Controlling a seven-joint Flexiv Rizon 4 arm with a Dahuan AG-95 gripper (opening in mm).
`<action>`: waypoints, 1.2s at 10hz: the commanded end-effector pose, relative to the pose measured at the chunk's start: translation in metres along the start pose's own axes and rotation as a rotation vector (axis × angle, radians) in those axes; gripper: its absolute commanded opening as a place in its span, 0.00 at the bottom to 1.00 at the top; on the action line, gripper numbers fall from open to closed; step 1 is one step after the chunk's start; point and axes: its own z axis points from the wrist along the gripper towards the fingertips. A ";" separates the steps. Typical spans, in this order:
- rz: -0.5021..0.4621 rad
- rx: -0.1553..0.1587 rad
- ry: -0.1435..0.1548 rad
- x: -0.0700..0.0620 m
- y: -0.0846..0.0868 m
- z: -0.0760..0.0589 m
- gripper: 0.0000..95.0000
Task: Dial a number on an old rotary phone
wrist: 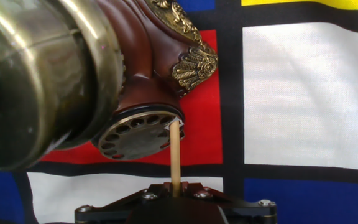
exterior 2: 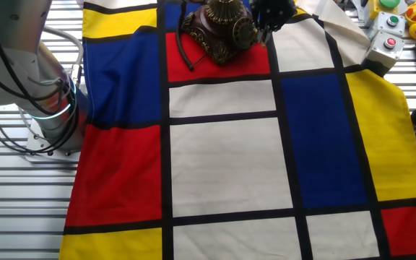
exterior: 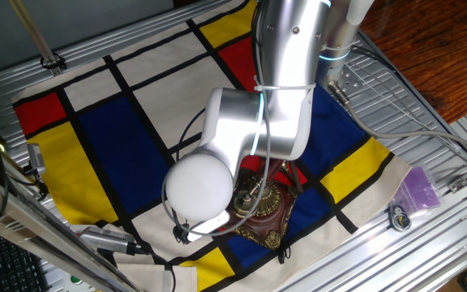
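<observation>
The old rotary phone (wrist: 166, 56) has a reddish wooden base, brass filigree and a round brass dial (wrist: 138, 134). Its brass handset end (wrist: 36, 74) fills the left of the hand view. My gripper (wrist: 176, 190) is shut on a thin wooden stick (wrist: 174, 155). The stick's tip touches the right rim of the dial. In one fixed view the phone (exterior: 264, 207) sits at the cloth's near edge, partly hidden under the arm. In the other fixed view the phone (exterior 2: 221, 27) is at the top, with the gripper (exterior 2: 269, 16) just to its right.
A cloth (exterior 2: 222, 166) of red, blue, yellow and white blocks covers the table. A purple object (exterior: 418, 188) and a small round part (exterior: 398, 216) lie beside it. A button box (exterior 2: 387, 45) and coloured toys (exterior 2: 414, 13) stand near the phone. Cables hang by the arm.
</observation>
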 end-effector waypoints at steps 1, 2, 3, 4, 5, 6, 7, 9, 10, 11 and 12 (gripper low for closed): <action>0.000 0.001 0.002 -0.001 -0.001 0.000 0.00; -0.001 0.001 0.002 0.000 -0.001 0.000 0.00; -0.002 0.000 0.012 0.000 -0.001 0.001 0.00; -0.004 0.000 0.015 0.000 -0.001 0.001 0.00; -0.006 0.000 0.016 0.000 -0.001 0.001 0.00; -0.007 -0.001 0.019 0.000 -0.001 0.002 0.00; -0.011 -0.001 0.024 0.000 -0.001 0.002 0.00; -0.015 0.002 0.027 0.000 -0.002 0.003 0.00; -0.017 0.004 0.029 0.001 -0.003 0.005 0.00; -0.018 0.004 0.029 0.001 -0.003 0.005 0.00; -0.020 0.004 0.035 0.001 -0.003 0.005 0.00</action>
